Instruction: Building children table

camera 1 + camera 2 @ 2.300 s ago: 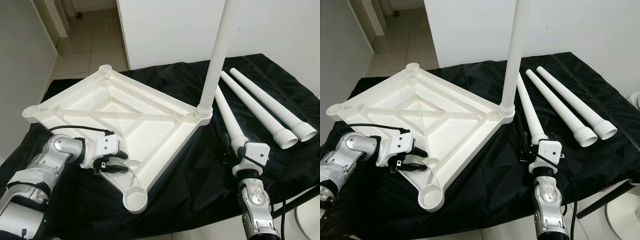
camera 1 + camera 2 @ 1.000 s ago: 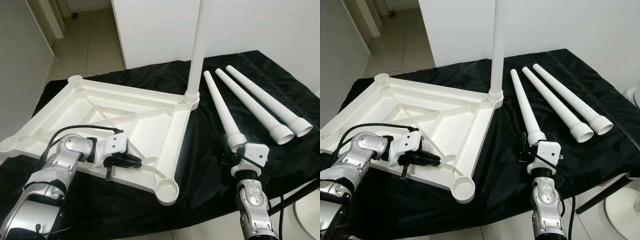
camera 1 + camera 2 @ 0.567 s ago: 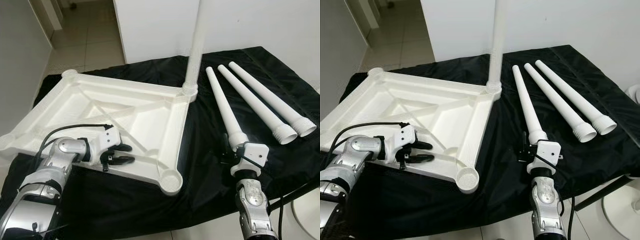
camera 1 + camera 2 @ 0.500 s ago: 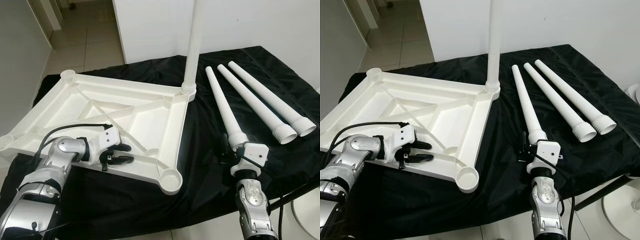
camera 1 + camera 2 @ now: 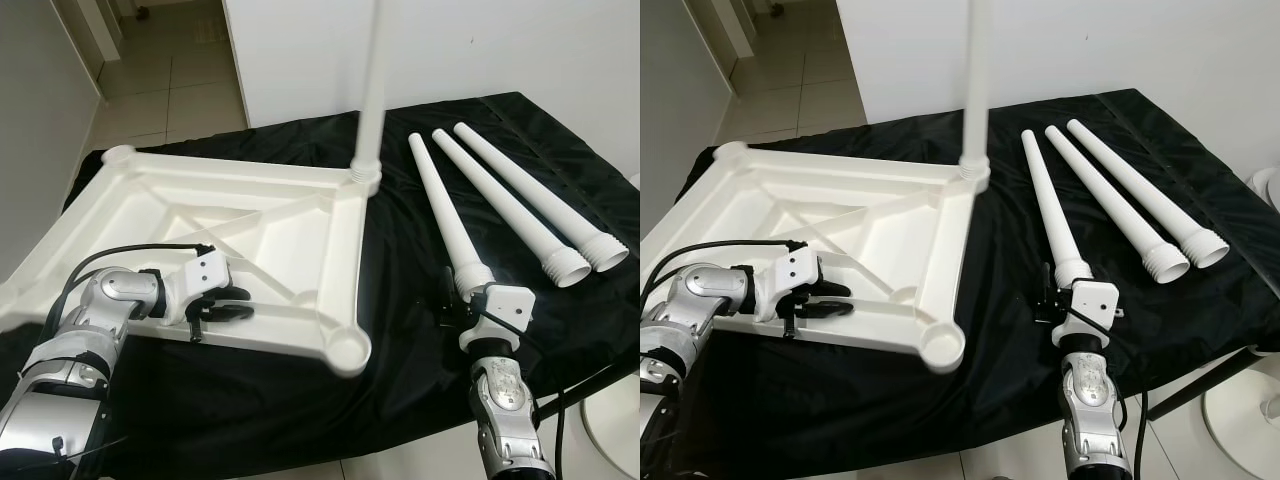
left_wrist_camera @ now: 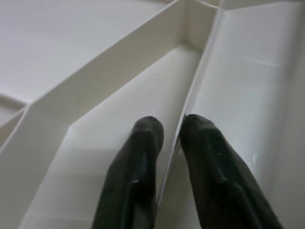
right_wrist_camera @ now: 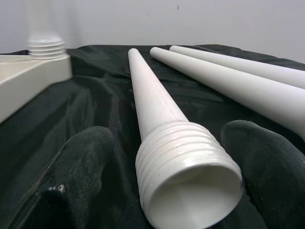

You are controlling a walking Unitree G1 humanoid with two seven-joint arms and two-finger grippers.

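Left eye view, nearest zone: the right gripper point(image 5: 452, 300) sits at the near right of the counter point(image 5: 400, 350), which is covered by a black cloth point(image 5: 1000, 360). Its jaws are spread, 1 finger on each side of the threaded end of the nearest loose leg point(image 7: 162, 138), without closing on it. In the right wrist view, both black fingers point(image 7: 81, 162) flank the threaded collar and rest on the cloth.

At the near left, the left gripper point(image 5: 222, 303) reaches into the overturned white tabletop point(image 5: 250, 215) from its near edge. The left wrist view shows its fingers point(image 6: 138, 162) pressed onto a thin internal rib point(image 6: 178, 138), 1 finger on each side, pinching the rib.

The tabletop lies upside down on the left half of the cloth, ribbed underside up, with round sockets at its corners. The near right socket point(image 5: 345, 350) is open. The near left corner runs past the cloth edge.

Farther out, 3 loose legs lie side by side on the right half of the cloth, threaded ends toward the near right. The middle leg point(image 5: 500, 205) and the far leg point(image 5: 530, 190) lie close together, their collars near the right edge.

At the far right corner of the tabletop, 1 fitted leg point(image 5: 370, 90) stands upright in its socket. A white wall point(image 5: 450, 50) and a tiled floor point(image 5: 170, 90) lie beyond the counter.
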